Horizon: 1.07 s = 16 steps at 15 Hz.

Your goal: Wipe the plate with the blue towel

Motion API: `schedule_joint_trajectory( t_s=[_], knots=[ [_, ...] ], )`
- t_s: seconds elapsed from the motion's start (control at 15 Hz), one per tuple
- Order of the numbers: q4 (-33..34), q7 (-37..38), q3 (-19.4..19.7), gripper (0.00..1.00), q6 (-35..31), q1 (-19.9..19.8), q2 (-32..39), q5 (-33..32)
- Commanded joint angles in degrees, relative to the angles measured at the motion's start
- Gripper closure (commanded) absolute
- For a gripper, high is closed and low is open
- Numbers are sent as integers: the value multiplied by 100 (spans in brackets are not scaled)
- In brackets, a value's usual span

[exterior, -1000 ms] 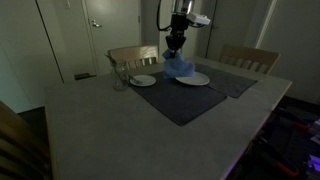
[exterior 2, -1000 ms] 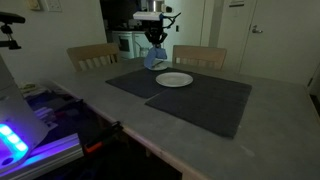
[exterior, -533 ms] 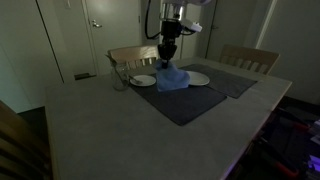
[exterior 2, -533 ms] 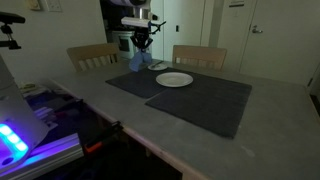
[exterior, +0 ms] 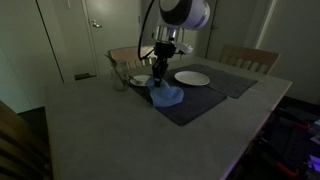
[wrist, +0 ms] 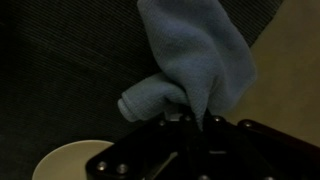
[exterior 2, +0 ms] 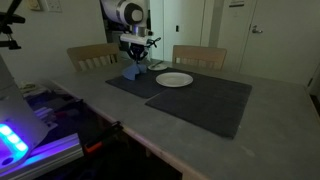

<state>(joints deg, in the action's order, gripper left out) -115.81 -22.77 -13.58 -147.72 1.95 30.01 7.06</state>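
My gripper [exterior: 158, 76] is shut on the blue towel [exterior: 166, 95], which hangs from it and touches the dark placemat [exterior: 190, 103]. In the wrist view the towel [wrist: 195, 55] is pinched between the fingers [wrist: 196, 118]. The gripper also shows in an exterior view [exterior 2: 136, 60] with the towel [exterior 2: 132, 72] below it. A white plate [exterior: 192, 78] lies on the mat to one side of the towel, apart from it; it also shows in an exterior view [exterior 2: 174, 80]. A second small plate [exterior: 139, 80] lies right beside the gripper, and the larger plate's rim shows in the wrist view [wrist: 70, 160].
A clear glass [exterior: 119, 79] stands on the grey table [exterior: 90, 130] near the small plate. Wooden chairs [exterior: 248, 58] stand at the far side. A second dark placemat [exterior 2: 205, 102] lies nearer the camera. A lit device [exterior 2: 25, 140] sits off the table edge.
My gripper has carried the blue towel away from the larger white plate, across the mat and downward, so the towel now rests on the mat near the small plate.
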Motion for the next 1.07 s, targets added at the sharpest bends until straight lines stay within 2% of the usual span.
schedule_joint_trajectory(
  t_s=[0.0,0.07,0.13,0.2,0.33,0.6,0.8,1.0],
  knots=[
    [200,-352,-161,98,-244,-146,390,-24],
    [254,-395,-173,98,-224,-171,442,-43],
    [306,-416,-186,67,-175,-194,438,-53],
    [354,-411,-154,66,-93,-169,364,-128],
    [467,-421,-107,53,94,-148,185,-276],
    [761,-537,-104,25,439,-248,-11,-298],
    [906,-452,76,3,856,-178,-171,-458],
    [936,-639,58,0,1129,-232,-188,-452]
  ],
)
